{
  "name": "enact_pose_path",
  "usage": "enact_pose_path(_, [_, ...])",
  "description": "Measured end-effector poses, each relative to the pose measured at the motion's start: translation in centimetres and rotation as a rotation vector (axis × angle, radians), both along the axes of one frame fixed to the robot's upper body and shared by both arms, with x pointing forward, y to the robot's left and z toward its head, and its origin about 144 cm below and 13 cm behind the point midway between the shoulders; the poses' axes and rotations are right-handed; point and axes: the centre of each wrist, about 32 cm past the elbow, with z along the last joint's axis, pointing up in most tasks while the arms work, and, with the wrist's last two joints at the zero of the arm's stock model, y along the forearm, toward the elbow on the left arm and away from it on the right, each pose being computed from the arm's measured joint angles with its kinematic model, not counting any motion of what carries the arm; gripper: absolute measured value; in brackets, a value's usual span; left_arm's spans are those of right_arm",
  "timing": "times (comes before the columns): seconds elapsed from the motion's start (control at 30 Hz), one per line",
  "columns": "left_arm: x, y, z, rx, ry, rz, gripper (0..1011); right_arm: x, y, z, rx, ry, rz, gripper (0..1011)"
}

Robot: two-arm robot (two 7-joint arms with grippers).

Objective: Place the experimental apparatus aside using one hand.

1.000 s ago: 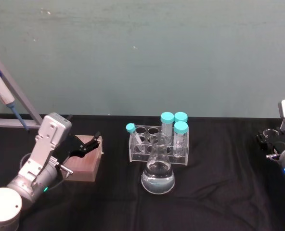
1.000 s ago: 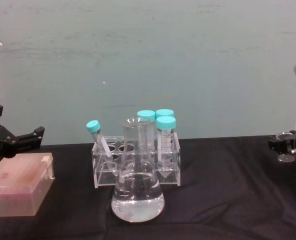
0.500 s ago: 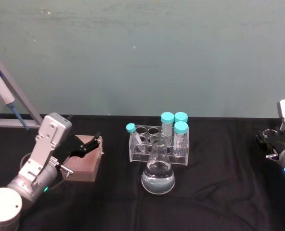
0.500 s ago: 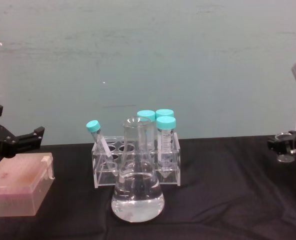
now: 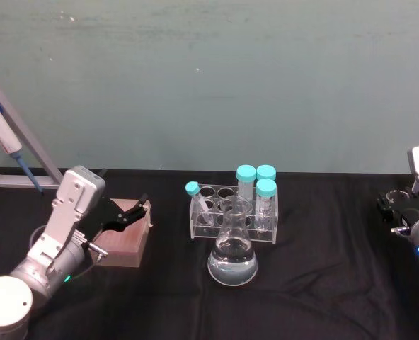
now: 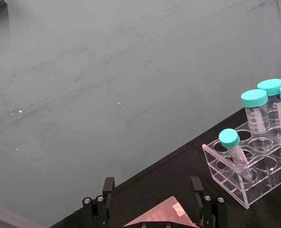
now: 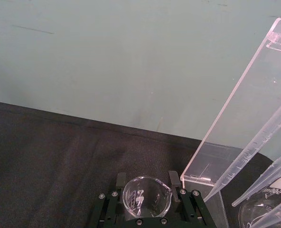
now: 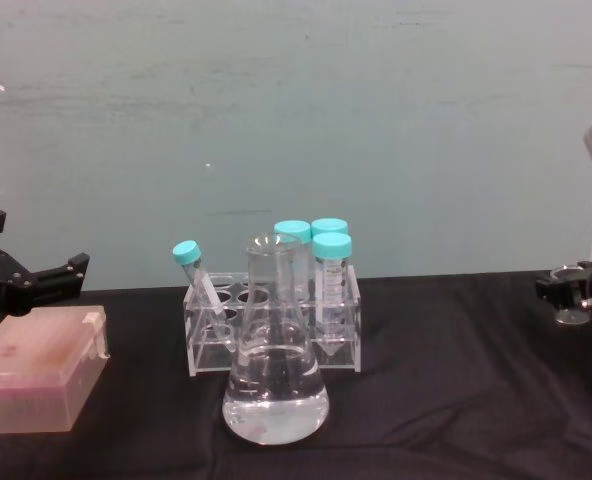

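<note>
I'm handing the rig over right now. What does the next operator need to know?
Left gripper: open, idle above the pink box.
Right gripper: apparently shut on the small beaker, at the right edge of the table, beside the pipette stand.
Flask and tube rack: mid-table, untouched.
Left to do: set the beaker aside, then the rest.

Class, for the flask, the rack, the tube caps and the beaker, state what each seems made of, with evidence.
Flask: probably glass, clear and glossy, liquid visible through it.
Rack: seemingly clear acrylic, flat plates with bright cut edges.
Caps: likely plastic, opaque teal, smooth.
Beaker, between the right end effector's fingers: likely glass, clear, glinting rim.
</note>
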Motion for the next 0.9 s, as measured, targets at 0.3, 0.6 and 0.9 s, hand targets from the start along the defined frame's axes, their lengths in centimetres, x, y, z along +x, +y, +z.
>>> enact_pose_path(0.3, [0.0,0.0,0.0,0.0,0.0,0.0,1000,-0.02,0.0,-0.02,0.001,0.0,-0.001,537])
enact_pose_path(0.6, [0.0,0.0,0.0,0.0,0.0,0.0,1000,-0.03,0.0,-0.03,0.001,0.0,-0.001,605])
enact_pose_path(0.9, [0.0,0.0,0.0,0.0,0.0,0.0,1000,-0.03,0.0,-0.03,0.001,0.0,-0.001,886])
